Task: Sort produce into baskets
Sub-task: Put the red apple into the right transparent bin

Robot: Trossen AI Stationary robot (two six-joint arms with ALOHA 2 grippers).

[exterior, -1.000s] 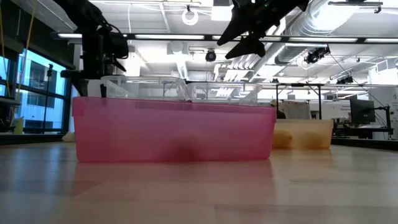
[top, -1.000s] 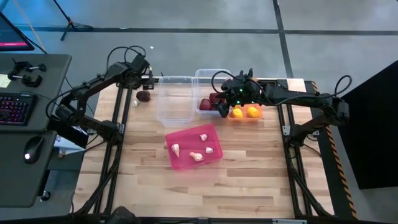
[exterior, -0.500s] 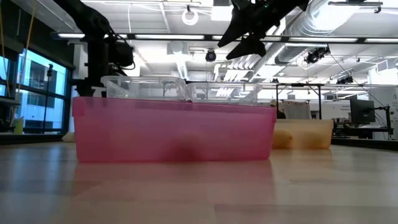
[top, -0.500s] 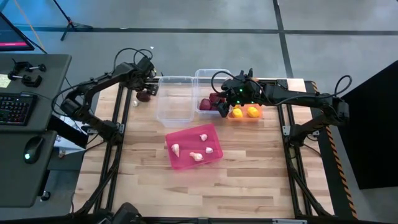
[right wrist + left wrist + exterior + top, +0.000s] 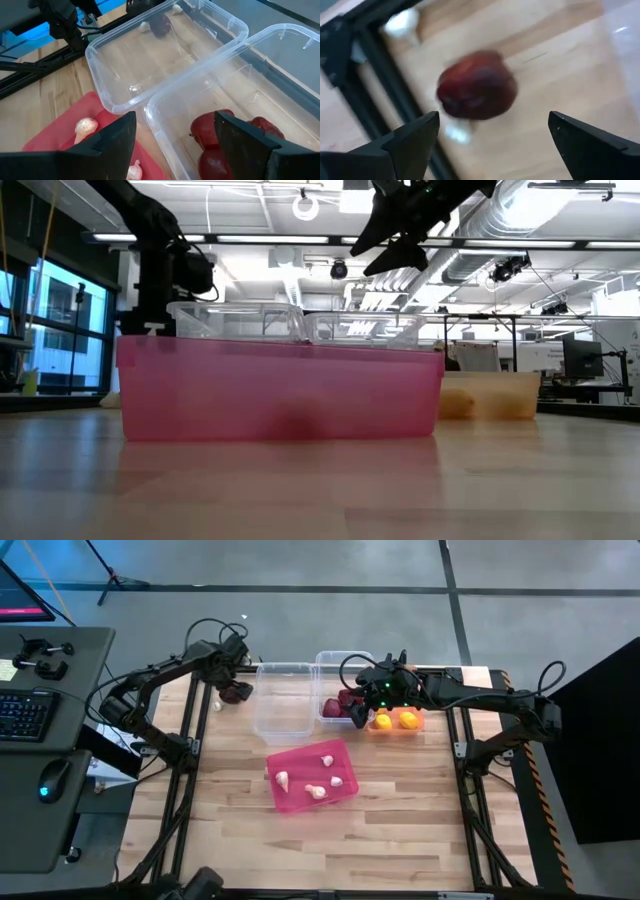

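A dark red onion (image 5: 476, 85) lies on the table at the far left, outside the baskets; it also shows in the high view (image 5: 238, 695). My left gripper (image 5: 233, 684) hangs just over it, open, with the fingers (image 5: 415, 142) standing short of it on either side. My right gripper (image 5: 358, 712) is open and empty above the right clear basket (image 5: 340, 668), which holds dark red onions (image 5: 212, 135). The left clear basket (image 5: 282, 700) holds nothing. The orange basket (image 5: 393, 730) holds lemons (image 5: 395, 720). The pink basket (image 5: 312, 775) holds garlic bulbs (image 5: 318, 792).
A loose garlic bulb (image 5: 217, 706) lies on the table left of the onion, near the table's left frame rail (image 5: 375, 95). A second small white piece (image 5: 457, 133) lies beside the onion. Bare wood stretches along the near half of the table (image 5: 320, 840).
My left gripper has come toward the table's near edge and down, from behind the dark red onion to just over it. The onion has stayed where it was. The right arm has kept still.
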